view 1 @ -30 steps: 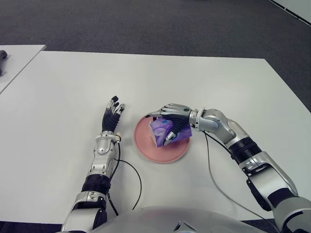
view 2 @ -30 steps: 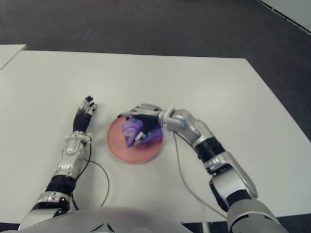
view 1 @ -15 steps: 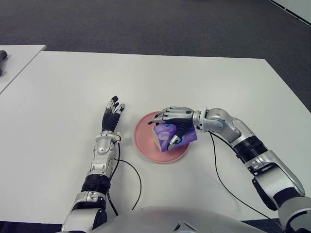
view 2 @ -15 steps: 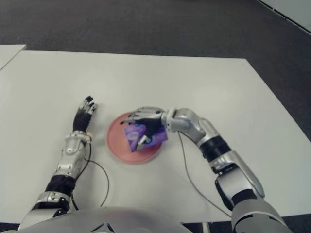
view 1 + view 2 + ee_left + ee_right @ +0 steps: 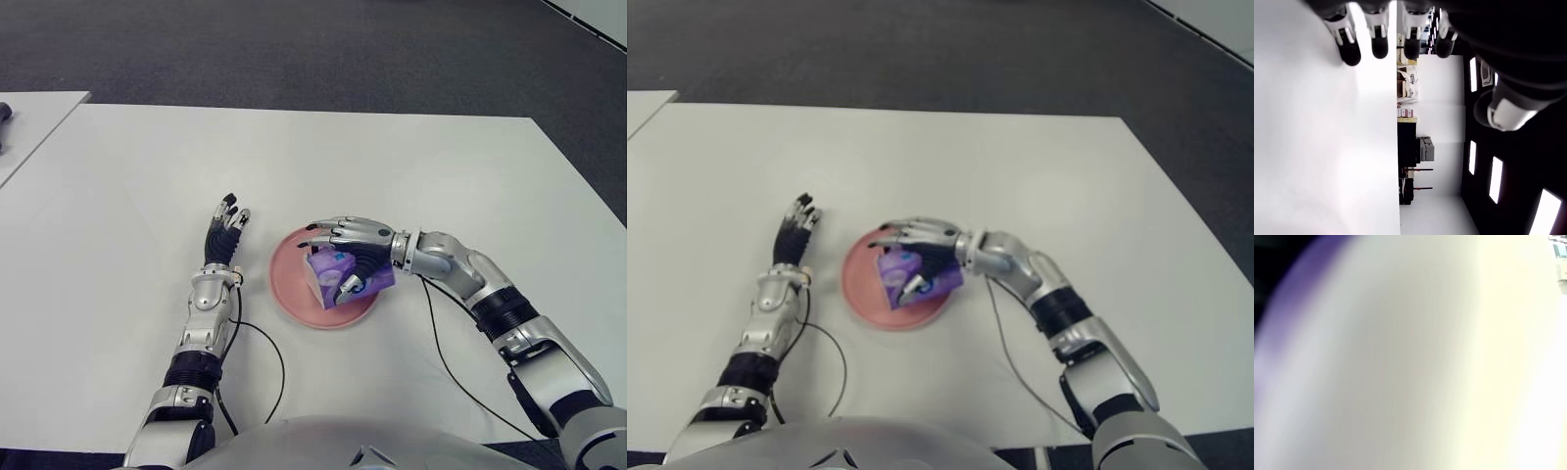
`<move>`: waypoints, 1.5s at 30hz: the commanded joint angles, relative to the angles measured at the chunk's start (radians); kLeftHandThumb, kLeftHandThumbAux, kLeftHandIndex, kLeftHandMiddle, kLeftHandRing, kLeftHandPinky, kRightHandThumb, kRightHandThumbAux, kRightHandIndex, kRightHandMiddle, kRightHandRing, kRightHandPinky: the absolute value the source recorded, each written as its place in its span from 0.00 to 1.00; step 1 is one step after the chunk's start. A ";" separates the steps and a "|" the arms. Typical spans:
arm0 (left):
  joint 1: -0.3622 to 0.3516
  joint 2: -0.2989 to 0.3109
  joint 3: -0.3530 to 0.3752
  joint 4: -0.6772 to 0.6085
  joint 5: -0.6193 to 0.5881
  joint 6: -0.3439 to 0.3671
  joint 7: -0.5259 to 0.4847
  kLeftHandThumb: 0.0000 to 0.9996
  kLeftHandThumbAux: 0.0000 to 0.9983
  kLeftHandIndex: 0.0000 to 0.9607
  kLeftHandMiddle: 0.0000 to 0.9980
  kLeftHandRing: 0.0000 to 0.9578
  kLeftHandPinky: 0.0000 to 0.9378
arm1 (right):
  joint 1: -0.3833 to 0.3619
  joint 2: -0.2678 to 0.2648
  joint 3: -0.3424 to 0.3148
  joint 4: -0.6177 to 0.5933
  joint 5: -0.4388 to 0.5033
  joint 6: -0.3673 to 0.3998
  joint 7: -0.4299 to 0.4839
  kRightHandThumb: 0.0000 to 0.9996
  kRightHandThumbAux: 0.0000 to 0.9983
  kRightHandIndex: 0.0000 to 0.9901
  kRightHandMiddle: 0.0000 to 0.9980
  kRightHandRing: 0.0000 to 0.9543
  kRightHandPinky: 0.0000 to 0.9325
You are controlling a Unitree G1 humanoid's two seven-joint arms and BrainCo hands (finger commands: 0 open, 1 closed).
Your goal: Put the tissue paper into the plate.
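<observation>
A purple and white tissue pack [image 5: 331, 271] sits inside the pink plate [image 5: 292, 294] at the middle of the white table [image 5: 441, 166]. My right hand [image 5: 331, 260] hovers right over the pack, its fingers stretched out and spread above it, with the thumb [image 5: 350, 285] by the pack's near side. The right wrist view is filled by the pack [image 5: 1298, 333] seen from very close. To the left of the plate shows my left hand [image 5: 225, 233], fingers straight and holding nothing.
A black cable [image 5: 272, 354] loops over the table near my left forearm, and another [image 5: 441, 352] trails from my right arm. A second white table [image 5: 29, 122] with a dark object [image 5: 5, 111] stands at the far left. Dark carpet lies beyond the far edge.
My right hand has uncurled its fingers from around the tissue pack and drawn slightly back to the right. The pack now stands in the plate. The left hand has not moved.
</observation>
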 commanded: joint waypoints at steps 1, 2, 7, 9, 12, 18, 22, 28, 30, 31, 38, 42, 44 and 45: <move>0.015 0.002 0.002 0.015 0.005 0.023 0.007 0.00 0.48 0.00 0.00 0.00 0.00 | 0.044 0.023 -0.014 0.002 -0.124 0.006 -0.194 0.03 0.27 0.00 0.00 0.00 0.00; 0.015 0.002 0.002 0.015 0.005 0.022 0.007 0.00 0.49 0.00 0.00 0.00 0.00 | 0.047 0.025 -0.014 0.002 -0.143 0.009 -0.227 0.03 0.27 0.00 0.00 0.00 0.00; 0.017 0.002 -0.001 0.013 0.006 0.020 0.006 0.00 0.49 0.00 0.00 0.00 0.00 | 0.057 0.031 -0.003 0.007 -0.222 0.034 -0.342 0.03 0.30 0.00 0.00 0.00 0.00; 0.018 0.002 -0.001 0.012 0.006 0.020 0.005 0.00 0.50 0.00 0.00 0.00 0.00 | 0.059 0.033 0.002 0.009 -0.240 0.041 -0.369 0.03 0.31 0.00 0.00 0.00 0.00; 0.019 -0.001 -0.001 0.010 0.003 0.020 0.005 0.00 0.51 0.00 0.00 0.00 0.00 | 0.064 0.035 0.009 0.013 -0.252 0.050 -0.389 0.02 0.32 0.00 0.00 0.00 0.00; 0.019 -0.001 0.000 0.009 0.004 0.024 0.007 0.00 0.51 0.00 0.00 0.00 0.00 | 0.066 0.036 0.020 0.019 -0.255 0.058 -0.402 0.02 0.33 0.00 0.00 0.00 0.00; 0.020 -0.002 -0.001 0.007 0.006 0.028 0.011 0.00 0.50 0.00 0.00 0.00 0.00 | 0.067 0.038 0.029 0.029 -0.258 0.063 -0.409 0.01 0.33 0.00 0.00 0.00 0.00; 0.019 -0.002 -0.001 0.009 0.005 0.026 0.012 0.00 0.49 0.00 0.00 0.00 0.00 | 0.062 0.039 0.038 0.041 -0.260 0.064 -0.416 0.01 0.33 0.00 0.00 0.00 0.00; 0.019 -0.002 -0.001 0.009 0.005 0.025 0.012 0.00 0.49 0.00 0.00 0.00 0.00 | 0.061 0.040 0.041 0.043 -0.259 0.066 -0.417 0.00 0.34 0.00 0.00 0.00 0.00; 0.019 -0.002 -0.001 0.009 0.005 0.025 0.013 0.00 0.48 0.00 0.00 0.00 0.00 | 0.061 0.040 0.042 0.044 -0.259 0.066 -0.417 0.00 0.34 0.00 0.00 0.00 0.00; 0.016 -0.001 -0.001 0.012 0.007 0.027 0.015 0.00 0.49 0.00 0.00 0.00 0.00 | 0.059 0.046 0.049 0.052 -0.262 0.075 -0.426 0.01 0.35 0.00 0.00 0.00 0.00; 0.015 0.000 -0.001 0.014 0.007 0.027 0.014 0.00 0.49 0.00 0.00 0.00 0.00 | 0.059 0.049 0.052 0.054 -0.266 0.083 -0.434 0.01 0.35 0.00 0.00 0.00 0.00; 0.015 0.001 -0.001 0.014 0.006 0.028 0.012 0.00 0.49 0.00 0.00 0.00 0.00 | 0.057 0.051 0.053 0.059 -0.269 0.087 -0.443 0.01 0.36 0.00 0.00 0.00 0.00; 0.014 0.002 -0.001 0.016 0.006 0.028 0.011 0.00 0.49 0.00 0.00 0.00 0.00 | 0.054 0.053 0.055 0.063 -0.271 0.089 -0.447 0.01 0.36 0.00 0.00 0.00 0.00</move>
